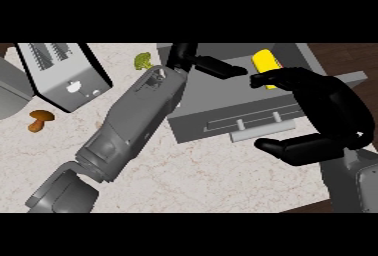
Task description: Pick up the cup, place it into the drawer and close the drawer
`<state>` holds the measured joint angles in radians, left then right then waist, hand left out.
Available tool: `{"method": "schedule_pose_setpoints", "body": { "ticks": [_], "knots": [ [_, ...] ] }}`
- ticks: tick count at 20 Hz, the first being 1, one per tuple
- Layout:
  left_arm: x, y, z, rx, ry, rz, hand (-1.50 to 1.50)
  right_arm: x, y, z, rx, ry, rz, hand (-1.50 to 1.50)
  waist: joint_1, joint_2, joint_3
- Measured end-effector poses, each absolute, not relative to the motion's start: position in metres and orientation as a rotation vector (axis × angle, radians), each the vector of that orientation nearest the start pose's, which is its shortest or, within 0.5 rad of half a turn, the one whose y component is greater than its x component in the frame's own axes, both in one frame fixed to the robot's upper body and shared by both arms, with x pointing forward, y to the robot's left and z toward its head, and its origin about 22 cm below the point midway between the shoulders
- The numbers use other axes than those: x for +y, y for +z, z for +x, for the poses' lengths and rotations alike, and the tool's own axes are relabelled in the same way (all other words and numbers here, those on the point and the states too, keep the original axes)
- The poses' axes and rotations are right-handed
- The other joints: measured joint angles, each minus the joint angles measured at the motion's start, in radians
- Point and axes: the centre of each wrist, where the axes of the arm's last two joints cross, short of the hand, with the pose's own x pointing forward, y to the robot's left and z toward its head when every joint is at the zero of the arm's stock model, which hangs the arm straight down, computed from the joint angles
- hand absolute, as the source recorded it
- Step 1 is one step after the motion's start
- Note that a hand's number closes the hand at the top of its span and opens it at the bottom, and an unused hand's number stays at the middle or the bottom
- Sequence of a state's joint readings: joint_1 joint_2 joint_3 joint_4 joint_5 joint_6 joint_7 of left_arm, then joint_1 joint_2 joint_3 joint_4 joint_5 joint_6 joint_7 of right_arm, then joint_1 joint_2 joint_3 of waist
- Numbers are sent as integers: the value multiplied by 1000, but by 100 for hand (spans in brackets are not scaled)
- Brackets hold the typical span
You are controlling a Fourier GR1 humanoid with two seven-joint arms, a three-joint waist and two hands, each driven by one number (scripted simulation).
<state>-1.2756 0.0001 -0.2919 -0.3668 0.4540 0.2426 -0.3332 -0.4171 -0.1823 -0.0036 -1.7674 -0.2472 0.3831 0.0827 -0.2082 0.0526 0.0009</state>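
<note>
The yellow cup (266, 62) lies inside the open grey drawer (221, 100), near its far right corner, and black fingertips cover its lower part. My right hand (332, 110) arches over the drawer's right side. It is open, with fingertips beside the cup and the thumb (295, 148) spread far apart below the drawer's front. My left forearm crosses the counter diagonally. My left hand (201, 62) is open at the drawer's far left corner, its fingers stretched out over the drawer. The drawer's handle (255, 131) faces me.
A silver toaster (63, 75) stands at the back left, with a grey object (11, 95) at the left edge. A green broccoli piece (144, 61) lies by the left hand. On the marble counter (221, 175) a brown mushroom (38, 120) lies at the left.
</note>
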Motion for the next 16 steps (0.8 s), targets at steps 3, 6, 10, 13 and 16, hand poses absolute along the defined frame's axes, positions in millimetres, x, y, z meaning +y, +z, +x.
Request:
{"method": "schedule_pose_setpoints", "body": {
  "ticks": [3, 6, 10, 13, 16],
  "knots": [
    [37, 130, 439, -1855, -220, -229, -150, -209, 155, 296, -1939, 661, 550, 150, 11, -6, -1],
    [39, 128, 439, -1890, -147, -252, -150, -212, 152, 293, -1838, 831, 547, 150, 30, -13, -1],
    [38, 131, 439, -1908, -88, -244, -150, -216, 151, 289, -1704, 1023, 439, -150, 63, -24, -1],
    [41, 123, 439, -1910, -59, -231, -150, -218, 148, 283, -1657, 1117, 297, -150, 91, -30, 0],
    [42, 125, 440, -1907, -30, -236, -150, -217, 135, 279, -1616, 1166, 154, -150, 129, -35, 0]
  ]
}}
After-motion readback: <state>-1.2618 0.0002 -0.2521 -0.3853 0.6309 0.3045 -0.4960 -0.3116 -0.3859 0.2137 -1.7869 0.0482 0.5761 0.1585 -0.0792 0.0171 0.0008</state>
